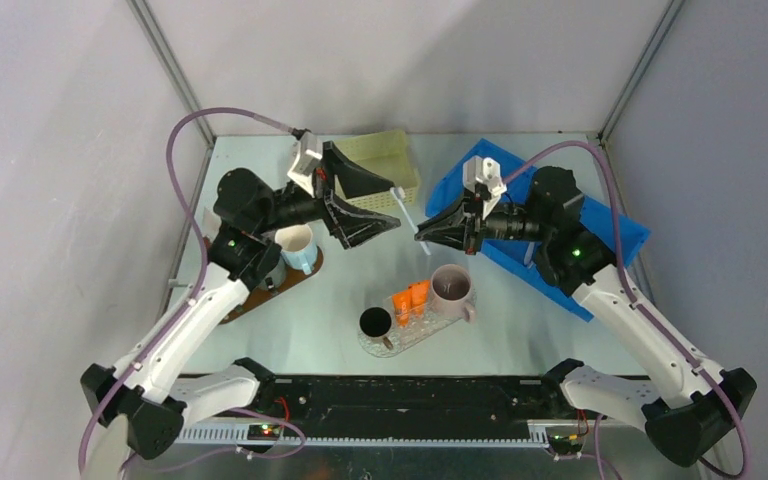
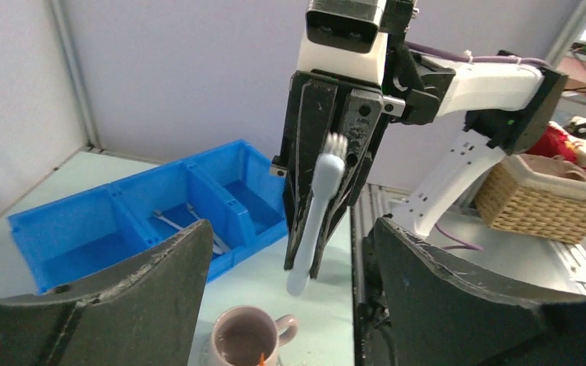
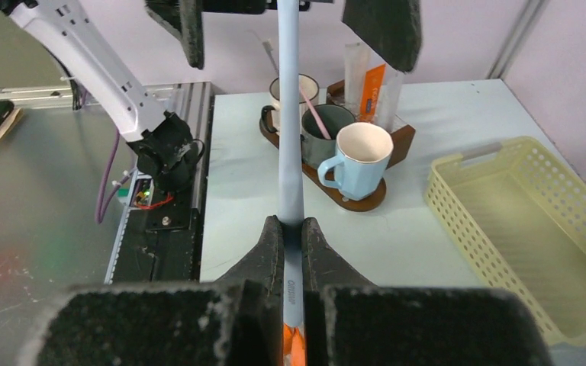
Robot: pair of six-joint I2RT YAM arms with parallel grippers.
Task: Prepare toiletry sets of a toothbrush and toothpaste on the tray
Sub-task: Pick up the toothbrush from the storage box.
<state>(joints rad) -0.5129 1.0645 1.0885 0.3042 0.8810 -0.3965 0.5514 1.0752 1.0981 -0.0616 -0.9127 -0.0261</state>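
My right gripper [image 1: 422,236] is shut on a white toothbrush [image 1: 407,208] and holds it in the air above the table. In the right wrist view the gripper [image 3: 291,226] clamps the handle [image 3: 289,137]. The brush's bristled end lies between the spread fingers of my left gripper [image 1: 397,206], which is open and not touching it. The left wrist view [image 2: 291,229] shows the toothbrush [image 2: 319,206] upright in front of it. Below stands a clear tray [image 1: 430,328] with orange tubes [image 1: 410,298], a black mug [image 1: 375,322] and a pink mug [image 1: 450,288].
A wooden tray [image 3: 366,202] on the left holds a blue mug [image 3: 361,156], a grey mug [image 3: 328,131] with a pink toothbrush [image 3: 313,110], and tubes [image 3: 371,88]. A yellow basket [image 1: 385,160] is at the back, a blue bin [image 1: 560,225] on the right.
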